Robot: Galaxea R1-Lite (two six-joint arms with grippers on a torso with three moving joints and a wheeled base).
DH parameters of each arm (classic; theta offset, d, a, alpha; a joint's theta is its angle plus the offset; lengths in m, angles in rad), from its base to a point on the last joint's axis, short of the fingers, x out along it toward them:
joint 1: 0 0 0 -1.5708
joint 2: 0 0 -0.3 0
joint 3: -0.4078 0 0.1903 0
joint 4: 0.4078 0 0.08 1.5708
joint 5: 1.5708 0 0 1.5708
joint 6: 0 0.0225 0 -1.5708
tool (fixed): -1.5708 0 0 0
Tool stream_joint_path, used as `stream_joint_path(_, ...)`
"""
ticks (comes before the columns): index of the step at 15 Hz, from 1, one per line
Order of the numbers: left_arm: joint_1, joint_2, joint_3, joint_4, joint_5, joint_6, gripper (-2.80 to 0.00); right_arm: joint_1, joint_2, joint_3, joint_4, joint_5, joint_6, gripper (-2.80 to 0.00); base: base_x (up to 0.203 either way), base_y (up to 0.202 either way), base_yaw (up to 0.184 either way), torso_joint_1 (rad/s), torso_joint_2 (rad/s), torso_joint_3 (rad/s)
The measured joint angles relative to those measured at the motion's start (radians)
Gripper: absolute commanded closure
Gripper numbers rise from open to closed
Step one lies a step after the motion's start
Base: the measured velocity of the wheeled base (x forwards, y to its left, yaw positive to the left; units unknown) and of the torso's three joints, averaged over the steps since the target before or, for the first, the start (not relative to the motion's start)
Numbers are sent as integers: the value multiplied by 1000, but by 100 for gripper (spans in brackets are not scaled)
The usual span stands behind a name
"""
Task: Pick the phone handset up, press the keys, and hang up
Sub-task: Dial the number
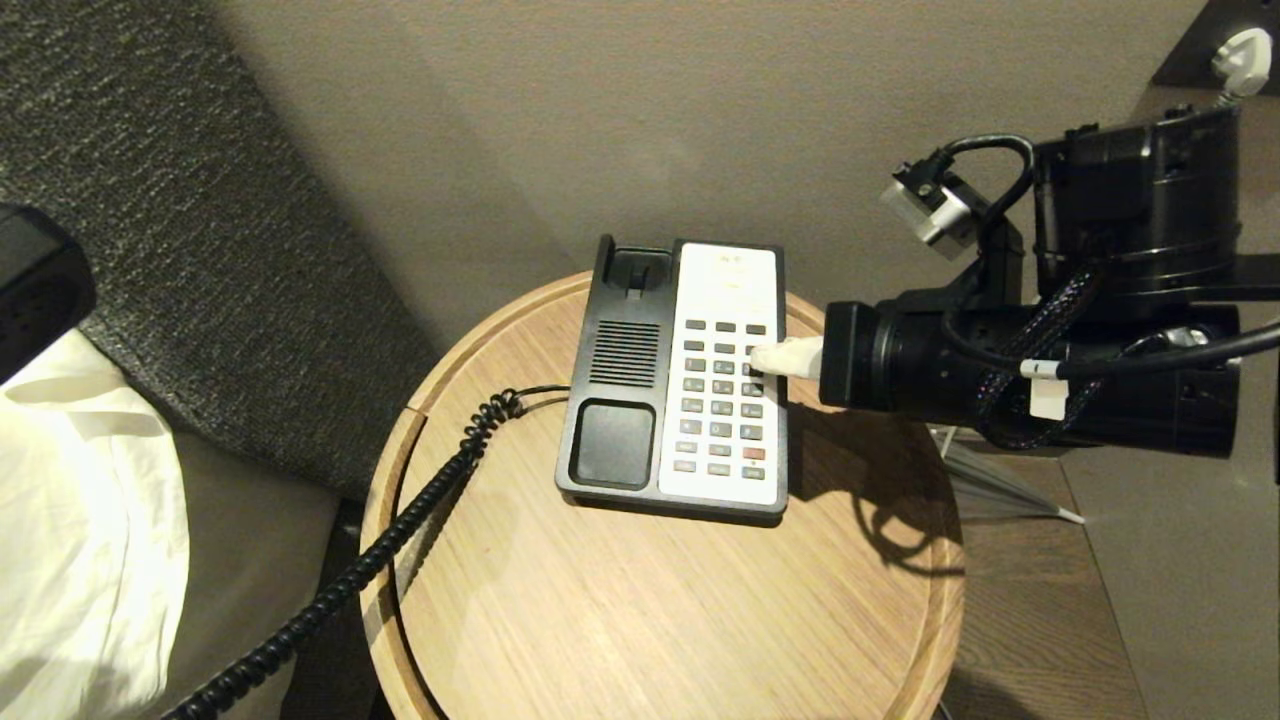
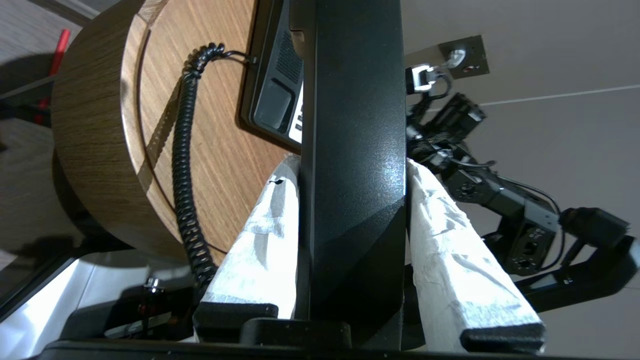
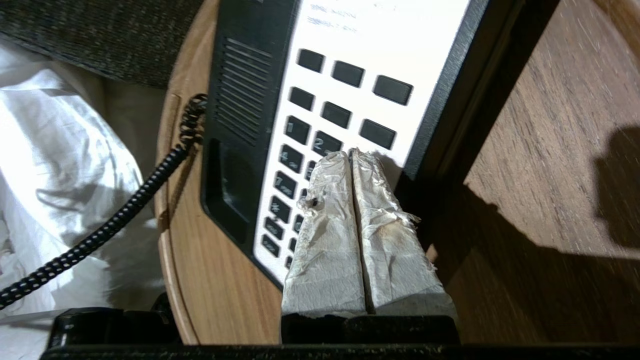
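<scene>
The black phone handset [image 2: 355, 100] stands between the white-wrapped fingers [image 2: 260, 235] of my left gripper [image 2: 350, 161], which is shut on it, off to the left of the table. One black end of the handset [image 1: 35, 285] shows at the left edge of the head view. Its coiled cord [image 1: 400, 530] runs from the phone base [image 1: 620, 350], whose cradle is empty. My right gripper [image 1: 785, 358] is shut, and its joined tips [image 3: 351, 152] rest on the right column of the keys [image 1: 722, 385].
The phone sits on a round wooden side table [image 1: 650, 620] with a raised rim. A bed with white linen [image 1: 80, 520] and a dark upholstered panel [image 1: 200, 200] lie to the left. A wall socket [image 1: 1240, 50] is at the upper right, with dark floor [image 1: 1040, 620] below.
</scene>
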Motion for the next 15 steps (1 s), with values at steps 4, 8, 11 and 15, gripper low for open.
stream_joint_path(4,0,-1,13,-1,2,2,0,16,-21,11,7,5,31,0,0,0,0,0,0,0)
stream_joint_path(8,1,-4,16,0,1,0,0,21,-13,21,-3,2,26,0,0,0,0,0,0,0)
stream_joint_path(11,1,-7,16,1,0,0,0,22,2,20,-5,-3,22,0,0,0,0,0,0,0)
stream_joint_path(15,1,-10,16,1,1,0,0,21,12,20,-5,-5,9,0,0,0,0,0,0,0)
